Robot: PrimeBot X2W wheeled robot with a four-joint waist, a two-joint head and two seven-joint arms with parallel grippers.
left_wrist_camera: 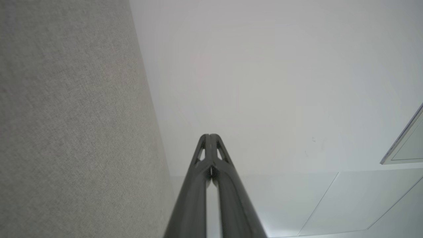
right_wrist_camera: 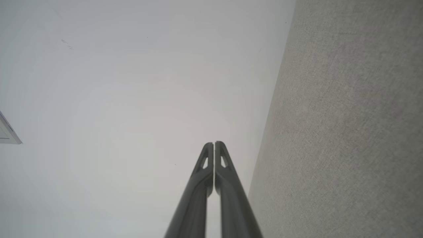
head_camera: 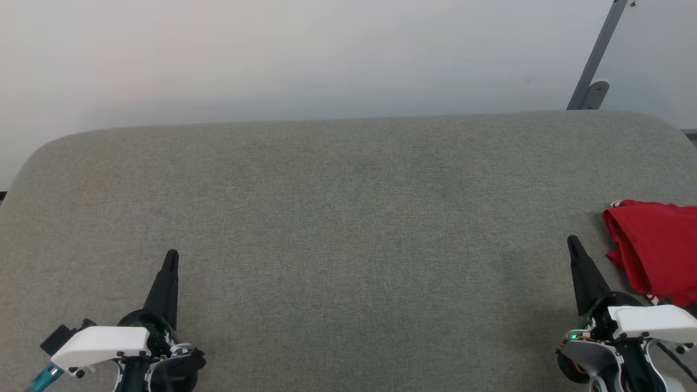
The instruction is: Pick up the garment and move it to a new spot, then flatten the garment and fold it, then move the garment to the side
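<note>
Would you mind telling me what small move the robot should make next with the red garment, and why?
Probably none: the garment is folded and set aside, so both arms can stay still. The garment lies folded at the right edge of the grey table, just beside the right gripper, which is shut and holds nothing. The left gripper, also shut, sits far across the table.

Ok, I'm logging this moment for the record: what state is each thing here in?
shirt: red, folded, on the table, at the right edge of the head view, partly cut off, not gripped.
left claw: shut, empty.
right claw: shut, empty, beside the shirt with a gap between.
</note>
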